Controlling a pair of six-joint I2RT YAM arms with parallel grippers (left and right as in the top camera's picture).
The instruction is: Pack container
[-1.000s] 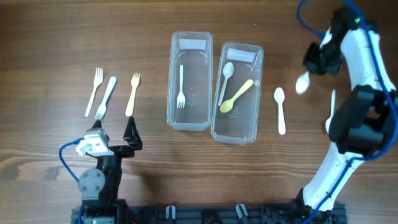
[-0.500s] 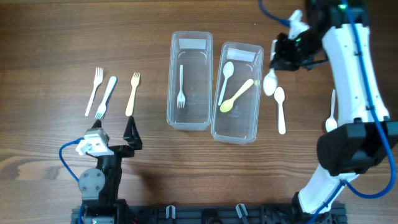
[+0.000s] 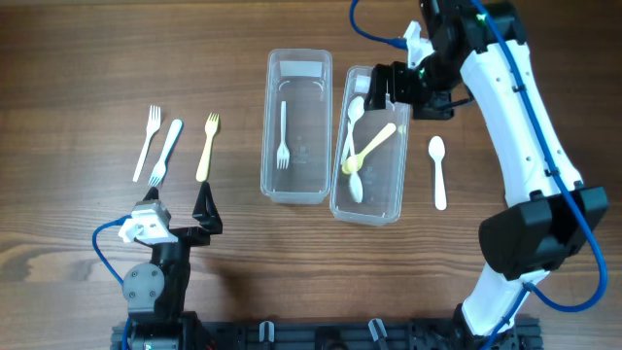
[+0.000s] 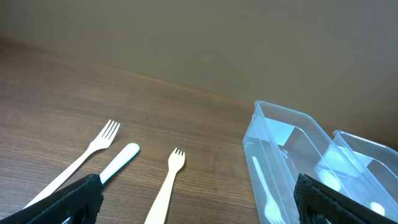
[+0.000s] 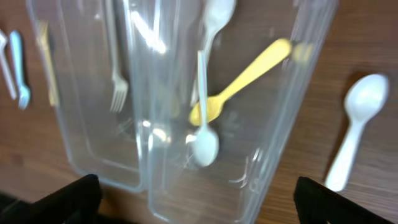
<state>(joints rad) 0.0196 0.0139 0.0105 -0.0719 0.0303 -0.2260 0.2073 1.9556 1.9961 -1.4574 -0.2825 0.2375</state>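
Two clear containers stand side by side mid-table. The left container (image 3: pixel 269 126) holds a white fork (image 3: pixel 283 136). The right container (image 3: pixel 404 146) holds a yellow spoon (image 3: pixel 372 148) and two white spoons; the nearer white spoon (image 3: pixel 356 183) lies loose on its floor, the same spoon (image 5: pixel 204 146) showing below my wrist. My right gripper (image 3: pixel 391 87) hovers open over that container's far end, nothing between its fingers (image 5: pixel 62 199). Another white spoon (image 3: pixel 438 170) lies on the table to the right. My left gripper (image 3: pixel 177 212) rests open near the front left.
Three forks lie left of the containers: a white fork (image 3: pixel 147 143), a pale-handled fork (image 3: pixel 166 152) and a cream fork (image 3: pixel 207 147). The left wrist view shows the cream fork (image 4: pixel 168 180) ahead and the left container's wall (image 4: pixel 280 143) to the right.
My right gripper carried a white spoon leftward from the table's right side to above the right container and opened; the spoon now lies inside. The left arm has not moved.
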